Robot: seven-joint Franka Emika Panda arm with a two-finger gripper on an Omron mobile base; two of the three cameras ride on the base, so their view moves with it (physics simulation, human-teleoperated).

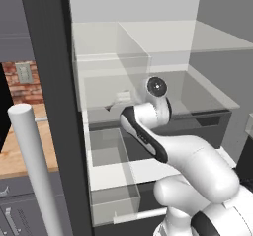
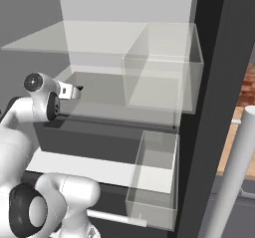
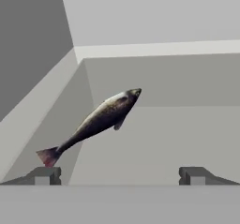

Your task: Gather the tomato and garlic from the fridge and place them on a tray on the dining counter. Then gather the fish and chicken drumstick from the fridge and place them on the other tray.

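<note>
Reached into the fridge with gripper spread wide, empty, fish lying just ahead, fingertips in view low in the frame.

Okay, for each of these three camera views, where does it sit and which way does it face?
Left base view: behind the arm's left, looking into the open fridge; the white arm rises lower right.
Right base view: behind the arm's right, same fridge; arm lower left, its open tool reaching onto a shelf.
Hand view: on the hand, looking along the tool at the fish.
The base views show different door bins.
</note>
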